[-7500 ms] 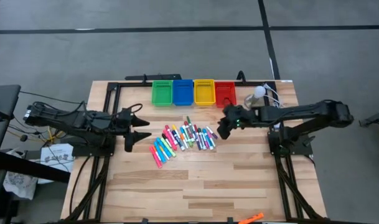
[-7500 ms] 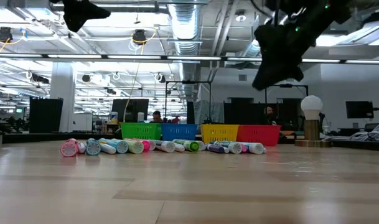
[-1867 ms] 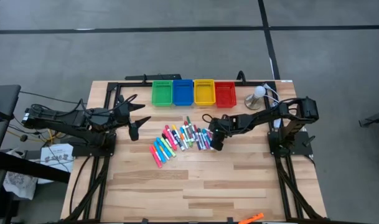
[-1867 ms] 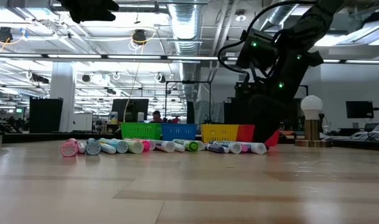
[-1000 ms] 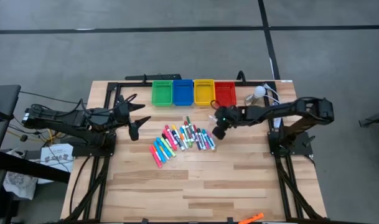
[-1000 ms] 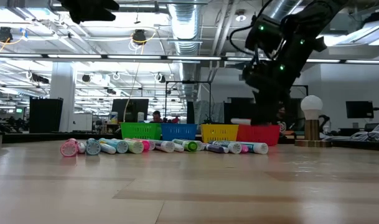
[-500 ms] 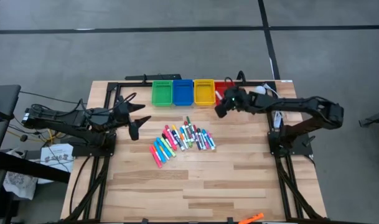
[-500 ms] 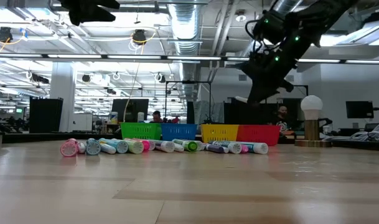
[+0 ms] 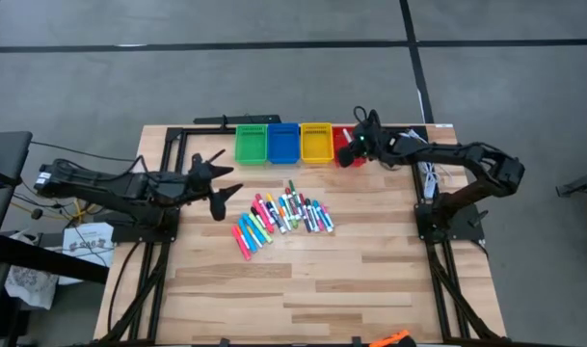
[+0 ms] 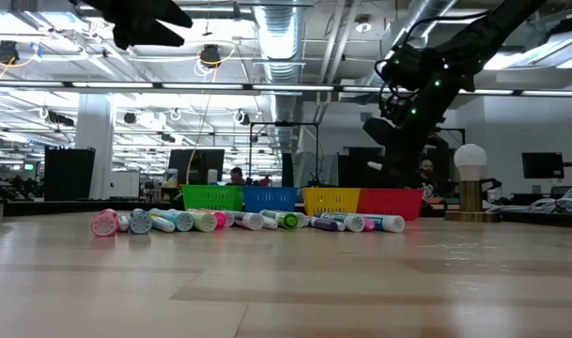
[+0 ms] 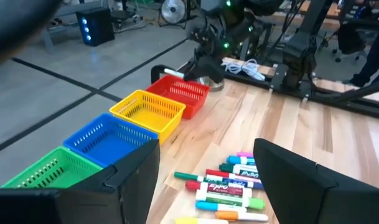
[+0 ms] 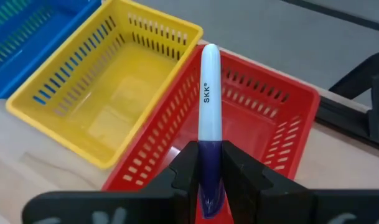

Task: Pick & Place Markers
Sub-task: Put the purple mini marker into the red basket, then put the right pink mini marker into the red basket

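Marker (image 12: 208, 93) up in the right gripper (image 12: 208, 167), fingers clamped on its dark end, white body marked SKK pointing straight out ahead, long axis running over the red bin (image 12: 282, 118). In the high view that gripper (image 9: 352, 151) hangs above the red bin's (image 9: 345, 137) edge, beside the yellow bin (image 9: 315, 142). Left gripper (image 9: 219, 189) hovers short of the marker pile (image 9: 281, 214), fingers spread wide. Loose markers (image 11: 229, 186) lie at mixed angles on the table (image 9: 370, 280), well apart from the bins.

Markers (image 9: 283, 214) heaped mid-table; one white-and-purple marker (image 12: 208, 112) aloft
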Action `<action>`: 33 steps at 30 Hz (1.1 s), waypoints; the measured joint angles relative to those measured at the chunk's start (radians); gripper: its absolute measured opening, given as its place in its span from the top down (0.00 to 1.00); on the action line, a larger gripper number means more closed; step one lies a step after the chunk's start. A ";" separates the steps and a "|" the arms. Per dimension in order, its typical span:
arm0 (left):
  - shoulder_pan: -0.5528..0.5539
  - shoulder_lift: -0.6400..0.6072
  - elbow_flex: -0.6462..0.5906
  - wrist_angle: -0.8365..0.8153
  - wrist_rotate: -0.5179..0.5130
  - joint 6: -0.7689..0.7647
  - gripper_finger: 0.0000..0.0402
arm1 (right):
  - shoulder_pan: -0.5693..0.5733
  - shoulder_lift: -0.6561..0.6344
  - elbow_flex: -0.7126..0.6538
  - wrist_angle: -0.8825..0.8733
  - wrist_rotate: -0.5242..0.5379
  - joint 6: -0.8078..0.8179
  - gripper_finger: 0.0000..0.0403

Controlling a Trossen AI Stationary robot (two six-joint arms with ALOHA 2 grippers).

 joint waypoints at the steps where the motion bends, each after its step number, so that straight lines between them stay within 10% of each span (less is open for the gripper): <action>1: 0.000 0.008 0.000 0.005 0.000 0.000 0.35 | -0.004 0.000 0.000 0.000 -0.001 -0.012 0.87; 22: 0.000 0.032 0.000 0.052 0.000 0.000 0.35 | 0.003 -0.002 0.000 0.000 -0.008 -0.045 0.65; 33: 0.000 0.032 0.000 0.066 0.000 0.008 0.35 | 0.109 -0.004 0.077 0.001 -0.177 0.059 0.62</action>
